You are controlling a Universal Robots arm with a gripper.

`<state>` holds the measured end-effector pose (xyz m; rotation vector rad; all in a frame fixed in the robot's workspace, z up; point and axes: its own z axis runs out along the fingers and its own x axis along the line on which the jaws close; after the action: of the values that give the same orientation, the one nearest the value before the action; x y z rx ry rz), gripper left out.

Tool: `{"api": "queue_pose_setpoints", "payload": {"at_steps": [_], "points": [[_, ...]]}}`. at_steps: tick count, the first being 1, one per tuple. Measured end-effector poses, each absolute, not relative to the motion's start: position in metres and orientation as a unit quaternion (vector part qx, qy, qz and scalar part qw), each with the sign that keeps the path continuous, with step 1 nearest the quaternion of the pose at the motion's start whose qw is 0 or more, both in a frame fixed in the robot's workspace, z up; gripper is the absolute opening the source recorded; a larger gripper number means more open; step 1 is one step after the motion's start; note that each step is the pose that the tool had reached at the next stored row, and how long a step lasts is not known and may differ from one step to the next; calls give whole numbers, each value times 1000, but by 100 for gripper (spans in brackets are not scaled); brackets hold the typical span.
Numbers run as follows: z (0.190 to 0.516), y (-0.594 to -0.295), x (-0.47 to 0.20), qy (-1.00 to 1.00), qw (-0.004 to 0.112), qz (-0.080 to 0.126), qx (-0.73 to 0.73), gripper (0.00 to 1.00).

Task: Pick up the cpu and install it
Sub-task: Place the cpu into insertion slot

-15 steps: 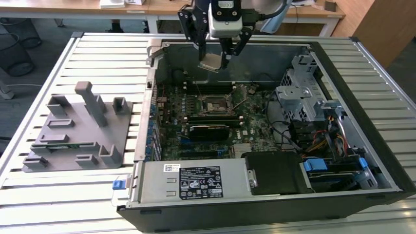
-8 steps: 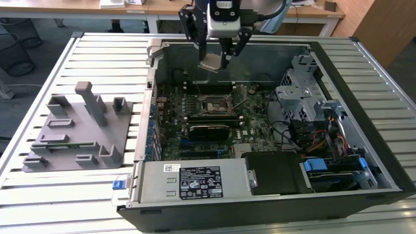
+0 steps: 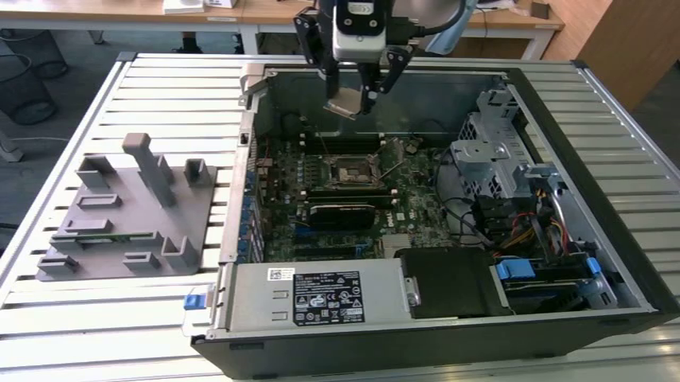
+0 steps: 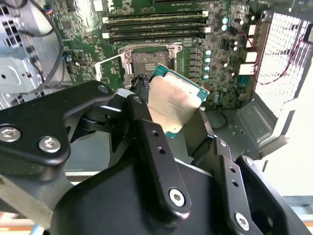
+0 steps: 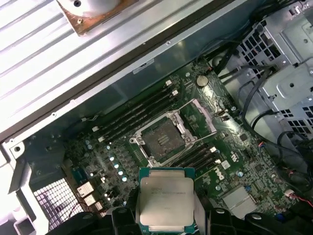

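Observation:
My gripper (image 3: pixel 357 102) hangs above the far side of the open computer case, shut on the cpu (image 3: pixel 346 108), a flat square chip with a silver-grey lid and a green rim. The chip shows between the black fingers in both wrist views, cpu (image 4: pixel 172 104) and cpu (image 5: pixel 165 201). Below it, on the green motherboard, lies the open socket (image 3: pixel 349 169), its metal frame lifted; the socket (image 5: pixel 160 140) has nothing in it. The chip is well above the socket and a little behind it.
The open case (image 3: pixel 595 215) lies on a slatted metal table (image 3: pixel 159 87). A grey plastic fixture (image 3: pixel 127 215) stands at the exterior view's left. Drive cages and cables (image 3: pixel 499 183) fill the case's right side, a power supply (image 3: pixel 318 294) its near side. Memory slots (image 5: pixel 134 115) flank the socket.

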<state>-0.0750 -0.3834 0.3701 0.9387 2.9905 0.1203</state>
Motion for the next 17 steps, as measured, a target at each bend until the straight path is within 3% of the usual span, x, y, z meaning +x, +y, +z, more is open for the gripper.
{"api": "queue_pose_setpoints", "payload": {"at_steps": [17], "points": [[367,-382,-75,904,8,37,426,53]]}}
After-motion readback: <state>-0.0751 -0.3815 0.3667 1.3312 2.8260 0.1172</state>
